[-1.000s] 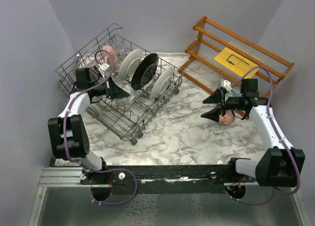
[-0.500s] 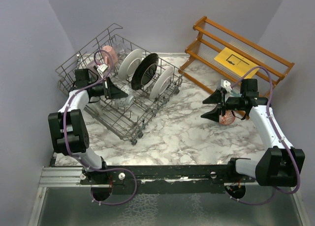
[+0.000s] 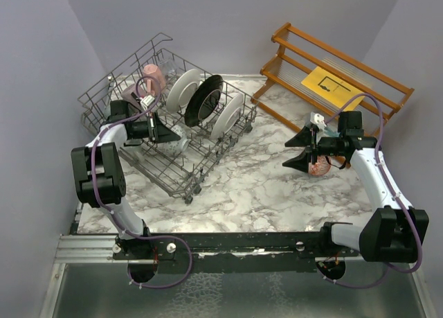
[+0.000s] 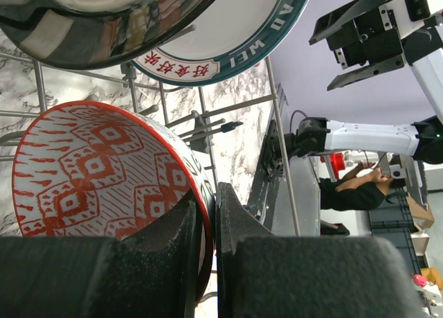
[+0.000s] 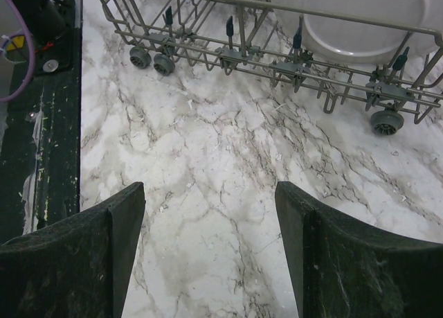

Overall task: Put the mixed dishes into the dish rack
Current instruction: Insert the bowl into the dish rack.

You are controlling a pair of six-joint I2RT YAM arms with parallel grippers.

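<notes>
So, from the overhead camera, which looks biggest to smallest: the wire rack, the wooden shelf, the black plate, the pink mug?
Largest to smallest:
1. dish rack, clearly the widest
2. wooden shelf, somewhat smaller
3. black plate
4. pink mug, partly behind wires

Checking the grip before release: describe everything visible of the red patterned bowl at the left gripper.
The red-and-white ceramic-looking bowl has red diamond patterning inside and a red rim. It stands on edge among the tines of the grey wire dish rack. The left gripper pinches its rim between nearly shut jaws.
</notes>
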